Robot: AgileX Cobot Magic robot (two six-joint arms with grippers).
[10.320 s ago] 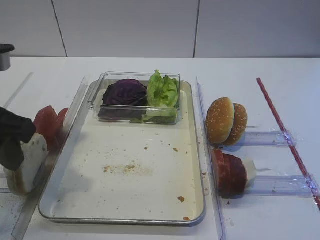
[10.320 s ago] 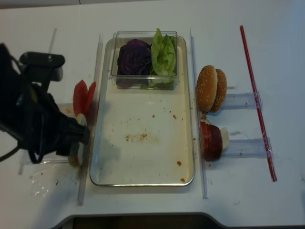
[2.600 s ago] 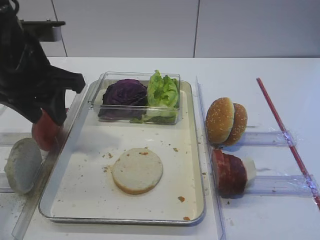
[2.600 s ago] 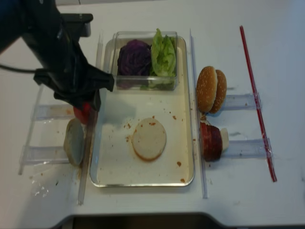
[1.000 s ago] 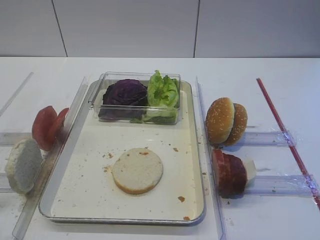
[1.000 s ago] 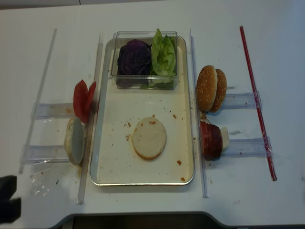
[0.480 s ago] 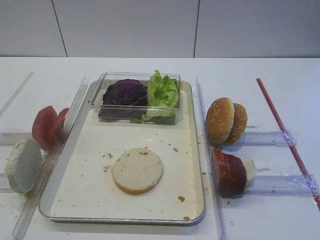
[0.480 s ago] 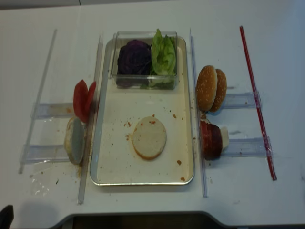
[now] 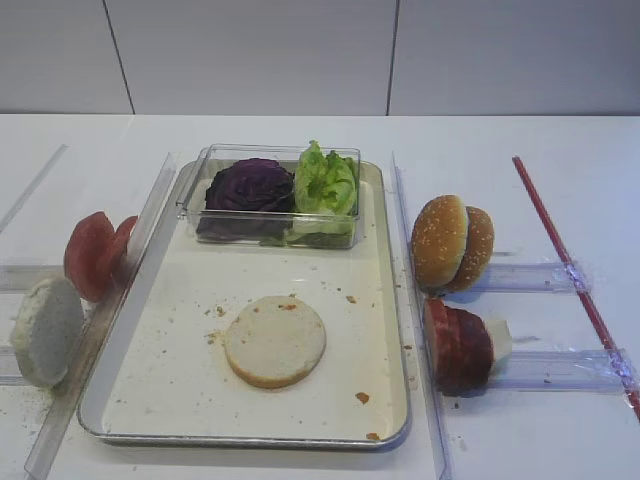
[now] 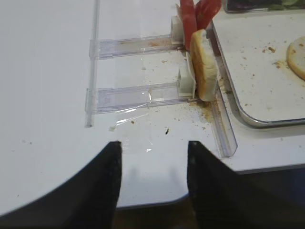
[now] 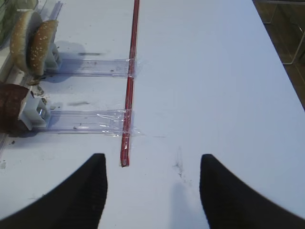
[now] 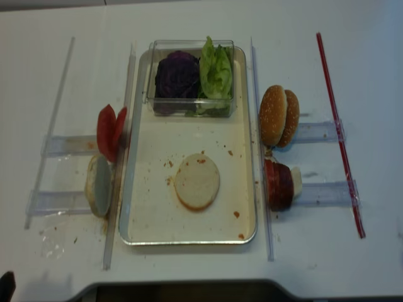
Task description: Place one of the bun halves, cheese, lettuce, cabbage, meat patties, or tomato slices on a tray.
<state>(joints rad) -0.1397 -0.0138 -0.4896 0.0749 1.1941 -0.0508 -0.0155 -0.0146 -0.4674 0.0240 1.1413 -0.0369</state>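
Clear plastic box (image 9: 270,190) at the far end; red strip (image 9: 575,270) right; sesame bun tops (image 9: 453,242) on edge.

Only the two dark fingers (image 10: 107,191) of the left gripper (image 10: 152,186) show in the left wrist view, cut off by the bottom edge; ahead and to their right, the tray (image 10: 248,117) and the bun half (image 10: 298,57) lying on it run off the right edge. In the right wrist view the right gripper (image 11: 152,191) is likewise cropped at the bottom, and the meat patties (image 11: 12,112) ahead to its left are cut by the left edge.
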